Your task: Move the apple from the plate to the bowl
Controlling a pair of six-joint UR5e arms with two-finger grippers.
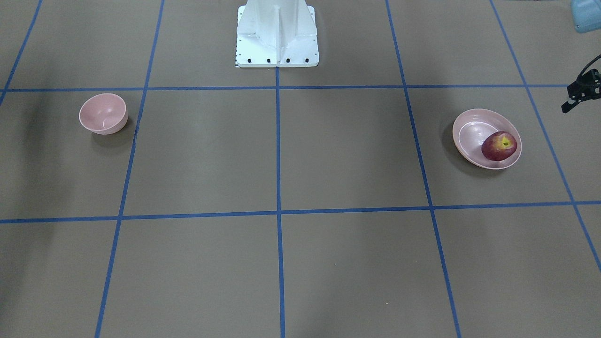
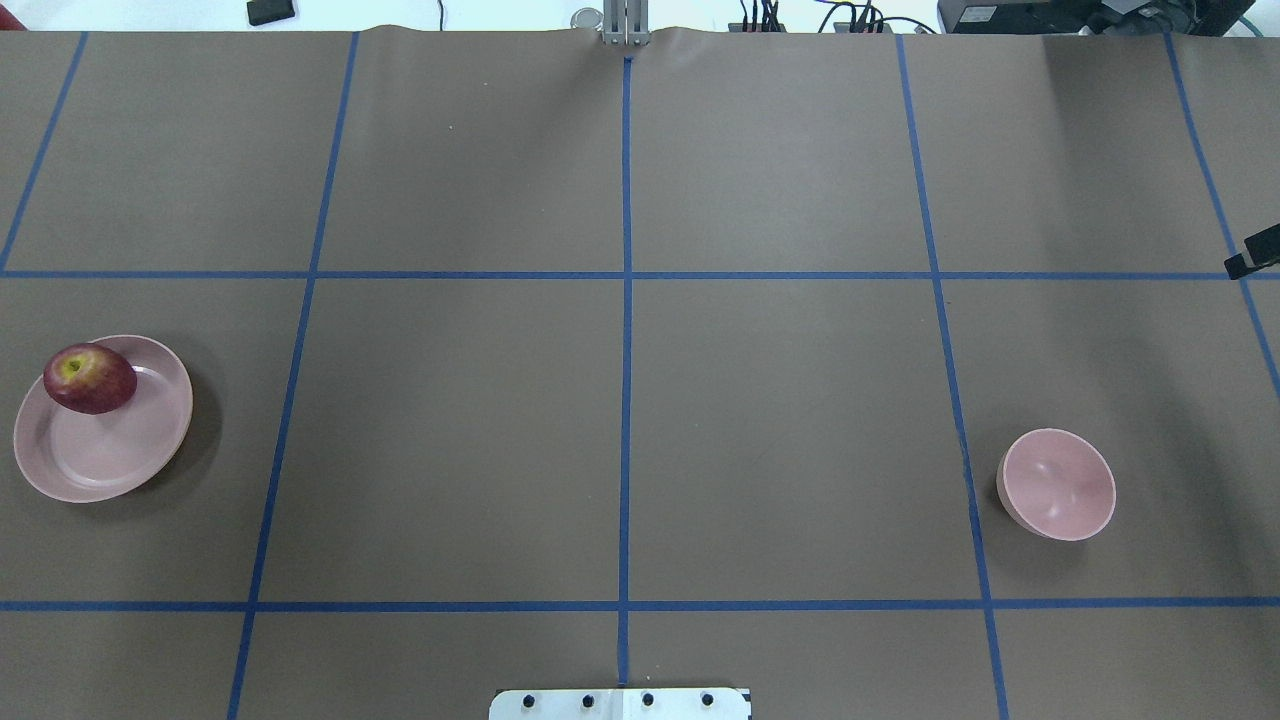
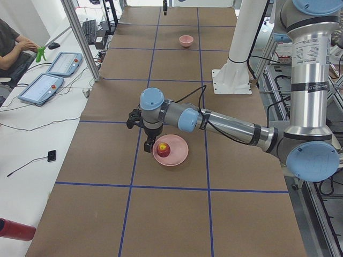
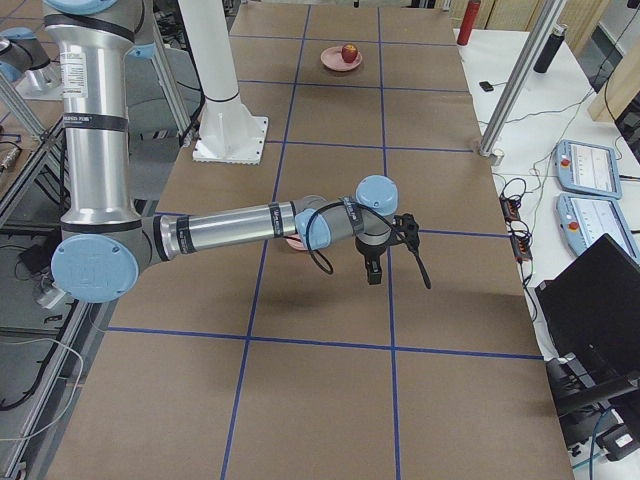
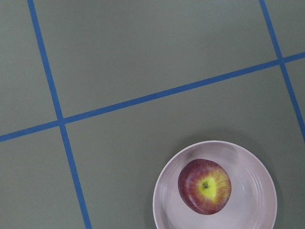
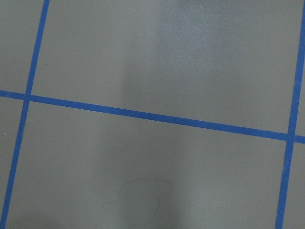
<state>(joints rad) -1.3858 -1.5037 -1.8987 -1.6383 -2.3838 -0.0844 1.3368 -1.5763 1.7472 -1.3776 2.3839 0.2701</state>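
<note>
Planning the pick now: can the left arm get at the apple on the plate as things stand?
Probably yes. The left gripper hangs close beside the plate, and the apple lies uncovered with nothing above it.

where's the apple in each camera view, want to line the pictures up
Front-facing: apple at right, on the plate.
Overhead: apple at far left.
Exterior left: apple at centre.
Exterior right: apple at top, far end.
Left wrist: apple at lower right.
Right wrist: not in it.
Shared landmark: the plate under it.
</note>
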